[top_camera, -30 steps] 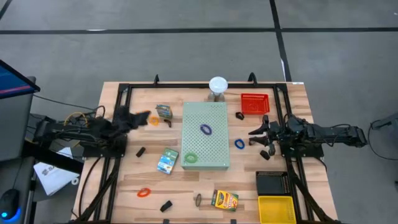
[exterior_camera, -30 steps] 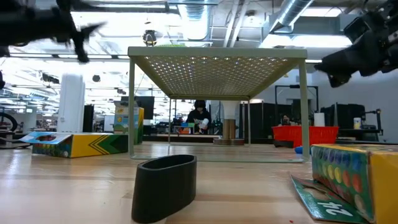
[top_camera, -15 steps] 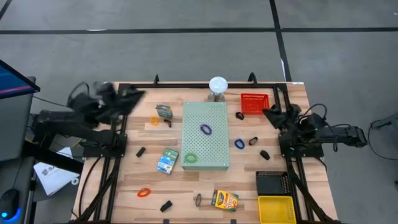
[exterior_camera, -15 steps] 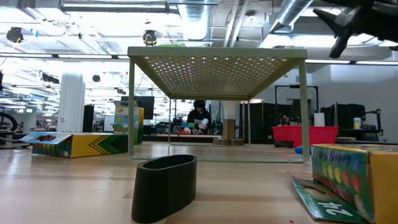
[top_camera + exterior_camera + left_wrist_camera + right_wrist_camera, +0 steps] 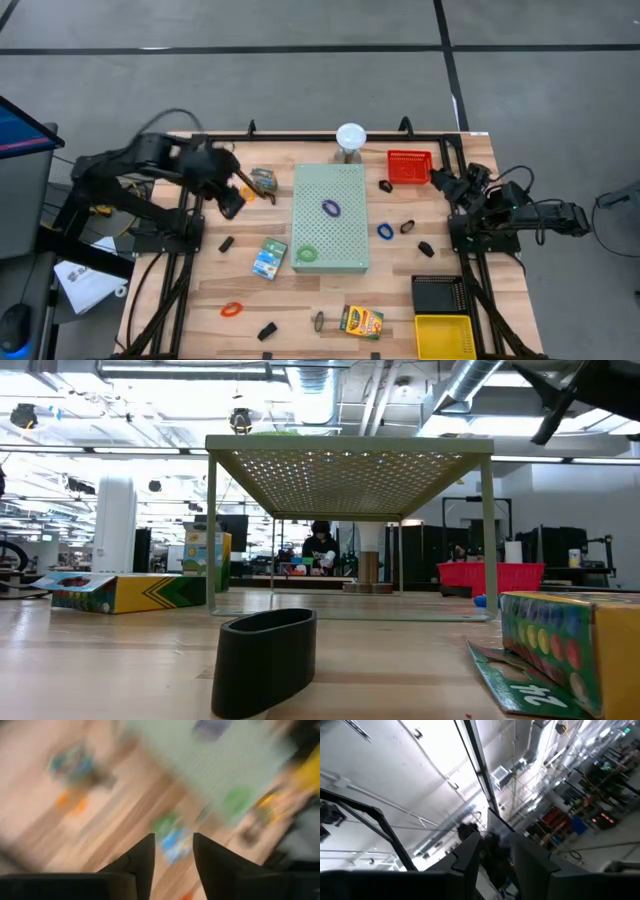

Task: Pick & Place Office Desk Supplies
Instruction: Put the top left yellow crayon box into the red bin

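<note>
Hovering L end effector (image 5: pixel 233 197) nr box (image 5: pixel 264 179).

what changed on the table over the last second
The left gripper swung out from the table's left edge, lifted back, then came in over the orange band beside the small printed box. The right gripper pulled back from the blue band toward the red basket. No supplies moved.

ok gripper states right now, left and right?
Left gripper: open, empty, above the table's left side.
Right gripper: open, empty, raised at the right edge.
</note>
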